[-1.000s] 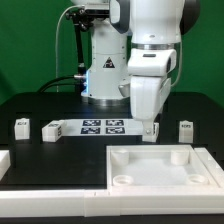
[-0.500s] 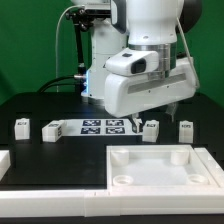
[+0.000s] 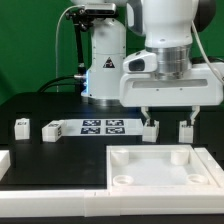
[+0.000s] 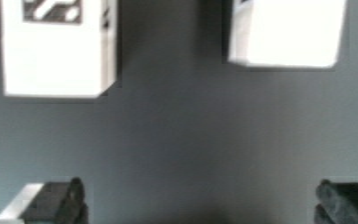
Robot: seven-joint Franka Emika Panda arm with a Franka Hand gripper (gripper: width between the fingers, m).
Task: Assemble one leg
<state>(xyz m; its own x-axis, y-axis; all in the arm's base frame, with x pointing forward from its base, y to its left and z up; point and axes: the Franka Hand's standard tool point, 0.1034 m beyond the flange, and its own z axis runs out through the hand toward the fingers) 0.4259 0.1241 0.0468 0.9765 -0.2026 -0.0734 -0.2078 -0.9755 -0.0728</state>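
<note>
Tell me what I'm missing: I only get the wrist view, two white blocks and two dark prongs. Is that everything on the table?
Observer: No. Two more legs sit far off at the exterior view's left.
Operator: Anything between those and my two?
Observer: The marker board lies flat on the table there.
Operator: Is there anything bigger around?
Observer: A wide white panel with round corner holes lies in the exterior view's foreground.

Probably a robotics lab: a white robot arm at twelve o'clock from the tagged marker board, black table, green backdrop behind.
</note>
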